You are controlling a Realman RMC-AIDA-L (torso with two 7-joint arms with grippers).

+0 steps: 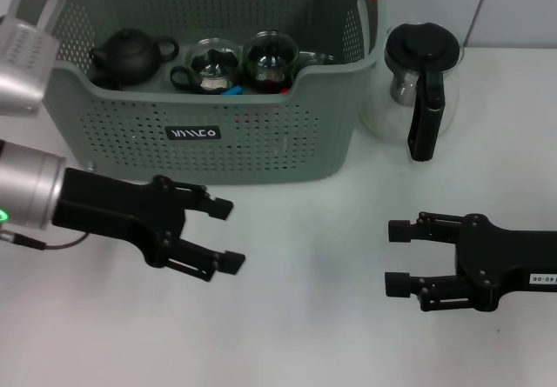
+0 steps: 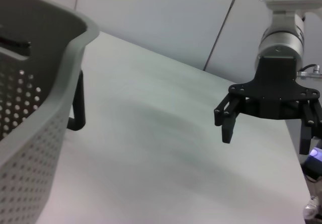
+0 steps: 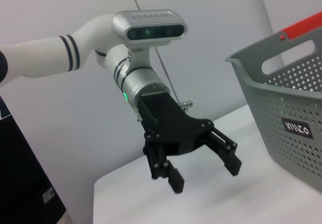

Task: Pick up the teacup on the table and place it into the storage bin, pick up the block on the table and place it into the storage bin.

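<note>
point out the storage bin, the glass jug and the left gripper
storage bin (image 1: 261, 148): head view, on its perforated front wall
glass jug (image 1: 424, 52): head view, on its black lid
left gripper (image 1: 224, 234): head view, midway between its open fingertips

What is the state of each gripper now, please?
Left gripper: open, holding nothing, above the table in front of the storage bin.
Right gripper: open, holding nothing.
</note>
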